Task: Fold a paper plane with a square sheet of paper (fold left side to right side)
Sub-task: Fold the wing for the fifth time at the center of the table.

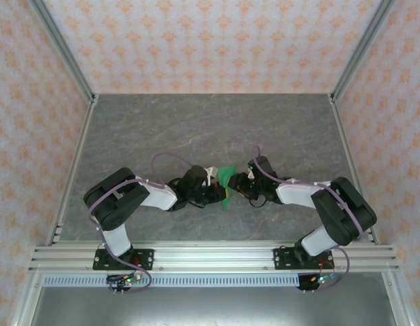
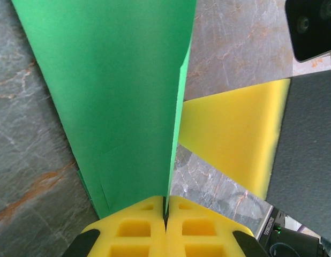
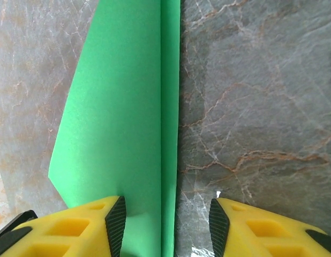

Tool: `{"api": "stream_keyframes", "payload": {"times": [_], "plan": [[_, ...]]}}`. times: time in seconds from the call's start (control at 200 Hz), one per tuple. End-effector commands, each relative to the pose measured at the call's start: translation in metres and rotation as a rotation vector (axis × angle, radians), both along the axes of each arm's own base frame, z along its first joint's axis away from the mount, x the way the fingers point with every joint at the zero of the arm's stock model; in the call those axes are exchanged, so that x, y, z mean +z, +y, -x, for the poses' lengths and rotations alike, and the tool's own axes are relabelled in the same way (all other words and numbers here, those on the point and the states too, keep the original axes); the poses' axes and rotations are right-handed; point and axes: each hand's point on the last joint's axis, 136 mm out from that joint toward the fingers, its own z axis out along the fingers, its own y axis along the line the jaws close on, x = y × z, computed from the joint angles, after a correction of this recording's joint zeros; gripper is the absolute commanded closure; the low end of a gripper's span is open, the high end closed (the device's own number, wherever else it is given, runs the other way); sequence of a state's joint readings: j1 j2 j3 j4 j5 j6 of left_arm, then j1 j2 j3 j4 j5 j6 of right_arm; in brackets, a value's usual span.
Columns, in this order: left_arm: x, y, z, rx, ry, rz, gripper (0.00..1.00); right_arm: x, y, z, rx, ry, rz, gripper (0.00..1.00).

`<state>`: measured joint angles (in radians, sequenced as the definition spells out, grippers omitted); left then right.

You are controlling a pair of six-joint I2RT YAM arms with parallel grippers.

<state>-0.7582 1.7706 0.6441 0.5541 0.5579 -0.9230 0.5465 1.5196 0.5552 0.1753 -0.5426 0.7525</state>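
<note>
1. The left hand (image 2: pixel 166 231) is closed on the green paper (image 2: pixel 117 96). Its two yellow fingers are pressed together on the paper's long side, right at the crease line.
2. The right hand (image 3: pixel 167 218) is open. Its fingers (image 3: pixel 90 225) stand apart on either side of the paper's folded ridge, one at the wide flap and the other over bare bench (image 3: pixel 262 107).
3. The paper is a long, narrow folded shape held between the two hands over the middle of the bench, a little nearer the near edge than the far one. I cannot tell whether its lower edge rests on the bench.
4. The step in hand looks like sharpening the centre crease, with the left hand anchoring one side while the right closes on the ridge.
5. To do it well:
   - Hold the left grip firm and motionless so the layers cannot slip.
   - Have the ridge centred between the right fingers before they close.
   - Close gently, so the layers meet evenly rather than skewing.
   - If sliding along the crease, move away from the anchored spot with light pull, as thin paper is likely to buckle or tear.
6. The main risk is the wide flap snagging on a finger pad and creasing off-line.
</note>
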Motion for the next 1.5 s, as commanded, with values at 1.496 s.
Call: {"api": "stream_keyframes", "payload": {"times": [1.496], "plan": [[0.009,0.015,-0.001,0.011,-0.058,-0.06,0.9,-0.016,-0.007,0.001,0.022,0.029,0.107,0.53]]}}
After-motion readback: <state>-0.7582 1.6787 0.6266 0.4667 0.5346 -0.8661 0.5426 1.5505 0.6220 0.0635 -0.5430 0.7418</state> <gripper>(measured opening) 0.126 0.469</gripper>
